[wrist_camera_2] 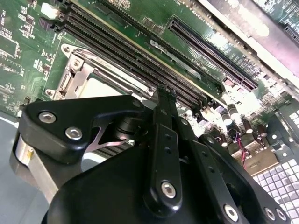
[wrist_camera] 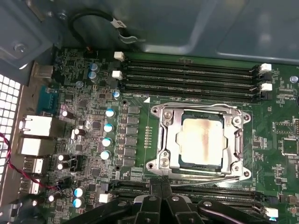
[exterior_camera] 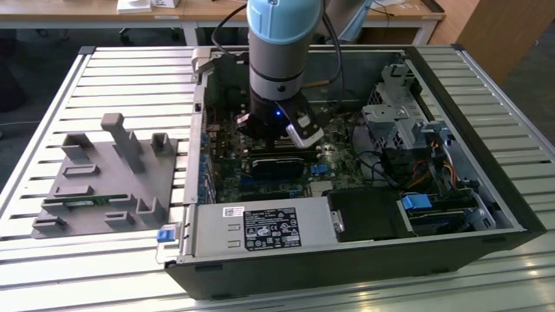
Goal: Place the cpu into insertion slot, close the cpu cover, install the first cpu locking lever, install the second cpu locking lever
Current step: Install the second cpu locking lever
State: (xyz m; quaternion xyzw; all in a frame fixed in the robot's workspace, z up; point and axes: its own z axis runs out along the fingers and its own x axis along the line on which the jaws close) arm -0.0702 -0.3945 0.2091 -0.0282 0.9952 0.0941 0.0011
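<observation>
The cpu (wrist_camera: 200, 140), a pale silvery square chip, lies flat in the insertion slot (wrist_camera: 183, 162) on the green board. The cpu cover (wrist_camera: 167, 148), a silvery frame, lies down around the chip's edges. My gripper (wrist_camera: 161, 184) is shut with nothing between its black fingers. It hovers just off one edge of the socket, over the long black memory slots (wrist_camera: 210, 193). In the second wrist view the gripper (wrist_camera_2: 165, 91) points toward the same socket, where a corner of the cpu (wrist_camera_2: 100, 86) and the cover (wrist_camera_2: 80, 73) show past the fingers. In the exterior view the arm reaches down into the open computer case (exterior_camera: 347, 266).
More black memory slots (wrist_camera: 187, 77) run along the socket's far side. Capacitors (wrist_camera: 108, 126) and rear ports (wrist_camera: 35, 126) stand beside it. In the exterior view a black block (exterior_camera: 277, 168), a power supply (exterior_camera: 260, 227) and drive cages (exterior_camera: 399, 123) crowd the case. A grey fixture (exterior_camera: 104, 188) sits on the slatted table.
</observation>
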